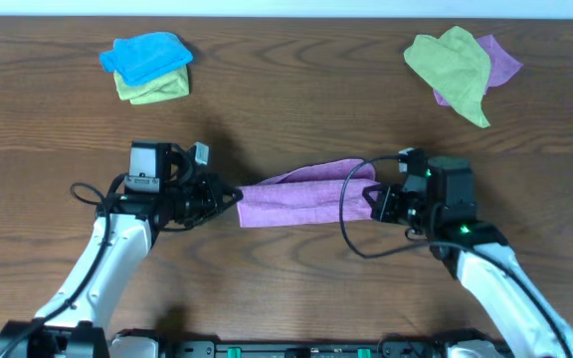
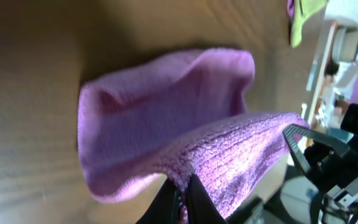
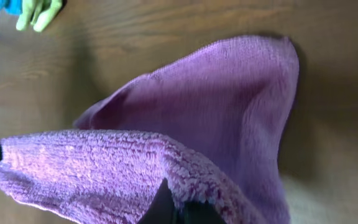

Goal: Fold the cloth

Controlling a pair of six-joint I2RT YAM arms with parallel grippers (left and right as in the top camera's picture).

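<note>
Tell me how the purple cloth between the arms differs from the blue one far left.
The purple cloth is pulled into a long band, an end pinched in the left gripper and the right gripper; the blue cloth lies bunched, untouched. The purple cloth has only the table under it; the blue cloth sits on a lime-green cloth. Both look soft.

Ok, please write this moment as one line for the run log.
left gripper: shut on cloth, left end | right gripper: shut on its right end | cloth: held edge raised, rest on table | fold: unfinished
</note>
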